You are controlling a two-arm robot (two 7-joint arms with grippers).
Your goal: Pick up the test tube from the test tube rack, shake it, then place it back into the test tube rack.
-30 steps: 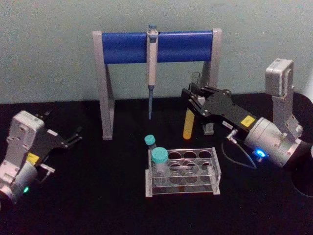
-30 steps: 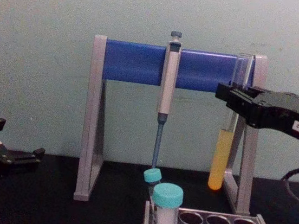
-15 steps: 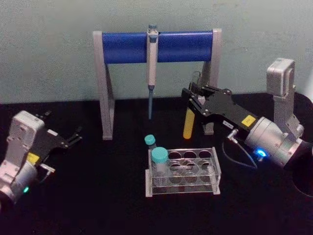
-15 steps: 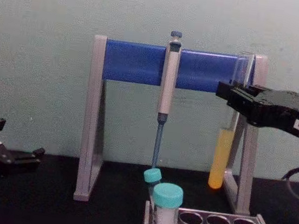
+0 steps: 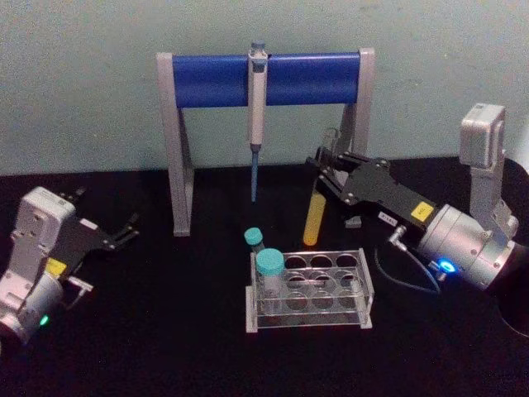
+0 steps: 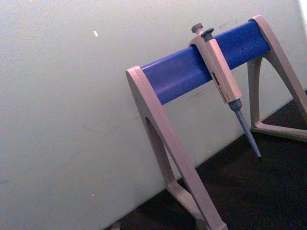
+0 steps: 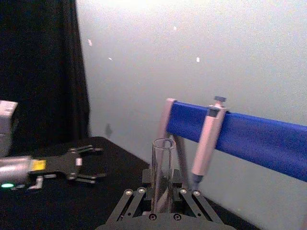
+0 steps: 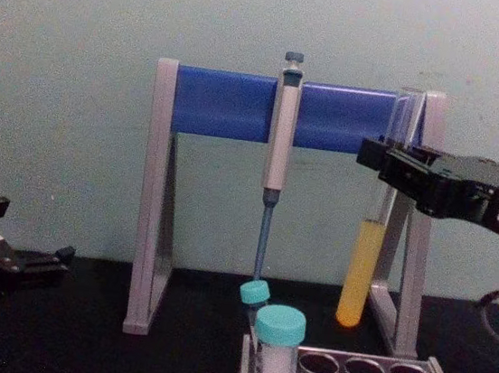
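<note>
Near centre, the test tube rack (image 5: 310, 318) sat on the black table (image 5: 165, 347), with two teal-capped vials (image 5: 269, 263) at its left end. The left gripper (image 5: 126, 230) was parked near left, fingers spread and holding nothing. Beyond the rack, the right gripper (image 5: 324, 165) was clamped on the test tube (image 5: 312, 217). The tube hung tilted, clear of the rack. Farthest back, the pipette (image 5: 257, 91) hung on its stand (image 5: 215, 80).

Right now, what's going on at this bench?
The right gripper has its jaws shut on the test tube, holding it in the air, slightly tilted, behind the test tube rack, with yellow-orange liquid in its lower part. The left gripper sits parked off to the left, jaws open.
</note>
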